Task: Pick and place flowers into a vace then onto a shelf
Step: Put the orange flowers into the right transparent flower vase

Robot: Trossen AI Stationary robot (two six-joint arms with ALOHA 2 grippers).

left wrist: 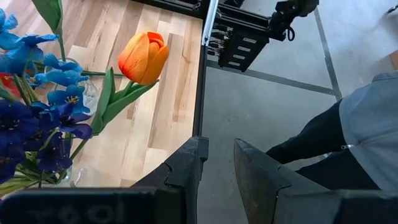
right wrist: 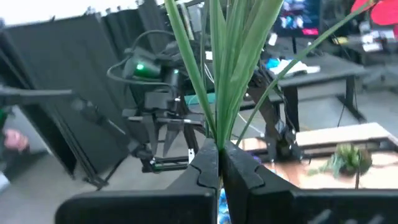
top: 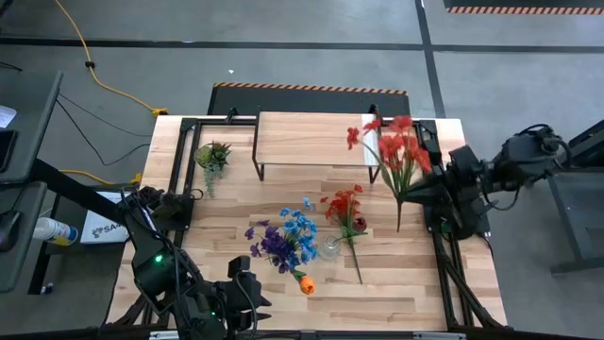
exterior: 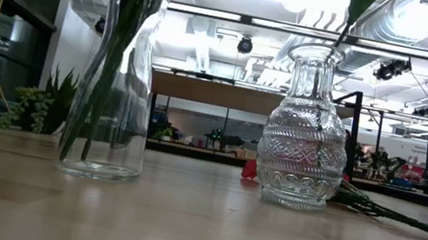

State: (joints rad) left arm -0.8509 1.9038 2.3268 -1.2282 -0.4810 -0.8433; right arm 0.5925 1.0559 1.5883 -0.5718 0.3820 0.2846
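My right gripper (top: 411,192) is at the table's right side, shut on a bunch of red flowers (top: 398,146) whose heads show over the right end of the shelf (top: 311,137). A plain glass vase (exterior: 116,76) near the table's middle holds blue and purple flowers (top: 283,241) and an orange tulip (left wrist: 144,57). Beside it stands a patterned glass vase (exterior: 305,127). More red flowers (top: 344,203) show next to it, with a stem (exterior: 408,220) lying on the table. My left gripper (left wrist: 217,168) stands open near the front edge with nothing between its fingers. My right gripper pinches several green stems (right wrist: 217,127) of the red bunch together between its two fingers. The fingers come level from the table's right and lie across the stems. The bunch is lifted clear of the table, and its cut ends (top: 398,225) stick out toward the near edge.
A small spiky potted plant (top: 212,156) stands at the far left of the table. Black frame rails (top: 179,170) run along the table's left and right sides. A person's legs (left wrist: 348,137) show beyond the table's edge in the left wrist view.
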